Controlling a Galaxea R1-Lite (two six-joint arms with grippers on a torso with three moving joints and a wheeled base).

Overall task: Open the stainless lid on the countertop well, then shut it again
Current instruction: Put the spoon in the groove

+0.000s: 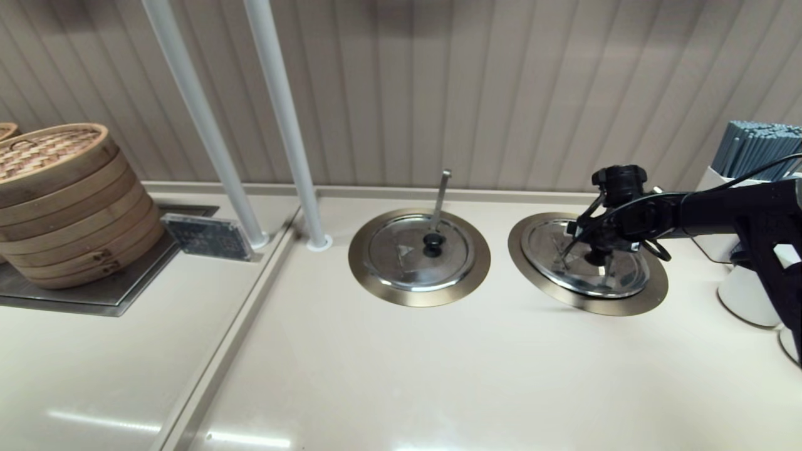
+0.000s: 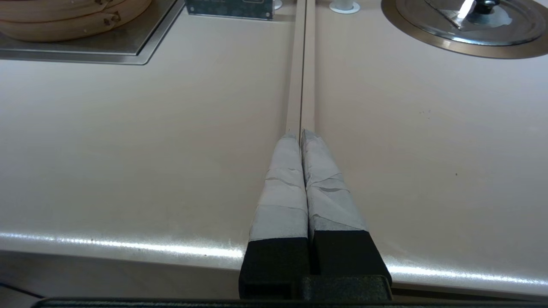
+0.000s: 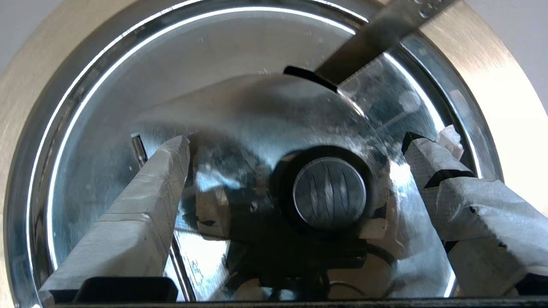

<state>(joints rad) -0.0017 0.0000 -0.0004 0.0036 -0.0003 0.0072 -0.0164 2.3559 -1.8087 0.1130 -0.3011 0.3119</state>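
Right tool [image 3: 291,171] spread wide, fingers either side of the stainless lid's [image 3: 239,107] knob [image 3: 329,193]. Centre on the knob, close squarely, lift straight. Left tool [image 2: 302,141] closed, parked.

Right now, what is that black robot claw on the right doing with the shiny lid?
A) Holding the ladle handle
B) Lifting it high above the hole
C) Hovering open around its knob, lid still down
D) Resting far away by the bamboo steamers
C: the right gripper stands open, fingers either side of the black knob, and the stainless lid sits flat in the countertop well.
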